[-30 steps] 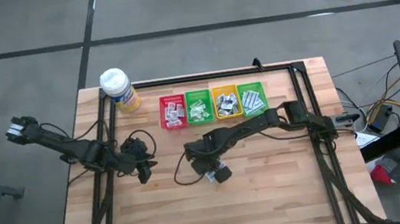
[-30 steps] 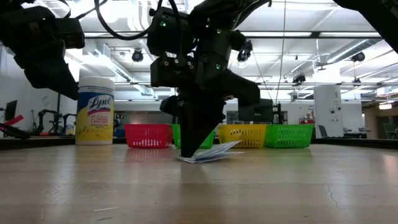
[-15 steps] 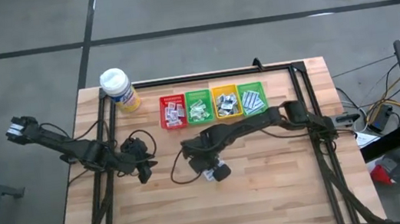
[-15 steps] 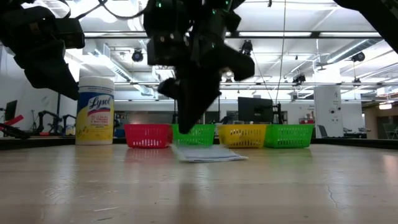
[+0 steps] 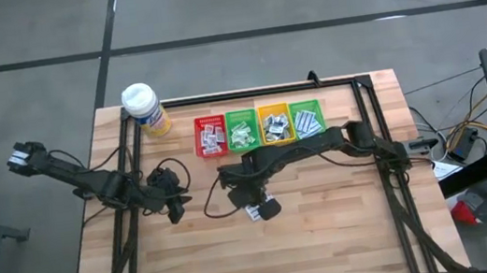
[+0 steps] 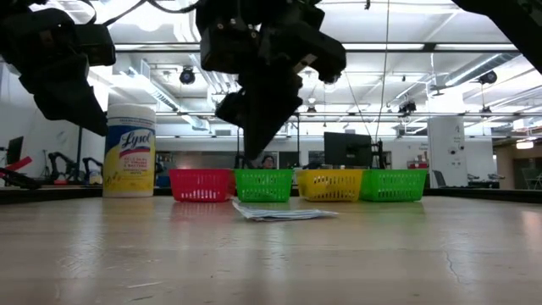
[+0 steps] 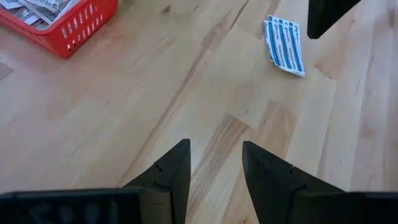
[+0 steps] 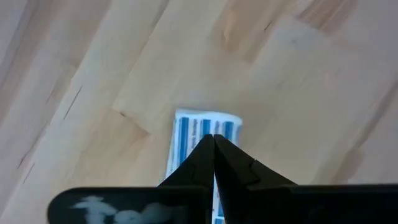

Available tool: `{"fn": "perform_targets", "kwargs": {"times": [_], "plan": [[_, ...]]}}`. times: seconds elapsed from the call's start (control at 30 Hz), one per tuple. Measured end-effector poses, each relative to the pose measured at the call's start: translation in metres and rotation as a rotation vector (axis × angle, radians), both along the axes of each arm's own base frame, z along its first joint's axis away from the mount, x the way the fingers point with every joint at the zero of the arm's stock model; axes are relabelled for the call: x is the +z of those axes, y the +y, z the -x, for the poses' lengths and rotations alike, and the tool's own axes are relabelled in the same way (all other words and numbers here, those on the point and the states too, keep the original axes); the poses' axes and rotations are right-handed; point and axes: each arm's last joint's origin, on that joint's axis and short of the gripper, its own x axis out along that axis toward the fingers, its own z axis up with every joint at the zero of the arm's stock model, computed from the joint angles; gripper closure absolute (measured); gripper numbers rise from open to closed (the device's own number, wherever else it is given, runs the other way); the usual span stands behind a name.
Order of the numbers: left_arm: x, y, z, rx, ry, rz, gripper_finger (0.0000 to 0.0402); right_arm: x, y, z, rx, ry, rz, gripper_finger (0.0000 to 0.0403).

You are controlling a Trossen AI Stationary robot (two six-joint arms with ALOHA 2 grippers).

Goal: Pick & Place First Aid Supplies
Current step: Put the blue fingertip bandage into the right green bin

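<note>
Since a second ago the right end effector (image 6: 254, 157) has lifted off the blue-striped packet (image 6: 279, 212) and now hangs above it with its fingers pressed fully together and nothing between them. The packet, tilted up on one edge before, lies flat again on the bare worktop (image 6: 381, 254) in front of the green bin (image 6: 263, 185), apart from the sorted supplies in the row of bins.

The likely trouble is a repeat miss — the packet is thin and lies flush on the wood, so fingertips coming down closed or off-centre would probably skid over it or push it along rather than get under an edge. A push toward the bins could also wedge it against a bin wall.

The left end effector (image 7: 214, 165) waits low over the worktop near the red bin (image 7: 74, 28), its fingers parted and empty.

From above, the right arm covers nearly all of the packet, so its exact lie there is hard to read. The right wrist camera shows only part of it past the closed fingertips. What the print on it says cannot be made out.
</note>
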Motion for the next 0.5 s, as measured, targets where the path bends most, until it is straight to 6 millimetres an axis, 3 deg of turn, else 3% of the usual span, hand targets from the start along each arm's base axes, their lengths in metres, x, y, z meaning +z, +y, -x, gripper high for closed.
{"fn": "perform_targets", "kwargs": {"times": [0.2,0.5], "plan": [[0.000,0.000,0.000,-0.009,0.002,-0.010,0.0264,-0.010,0.002,0.003,0.017,0.041,-0.069,0.0378],[0.000,0.000,0.000,-0.004,0.001,-0.004,0.0264,-0.010,0.003,-0.008,0.038,-0.091,-0.059,0.0298]]}}
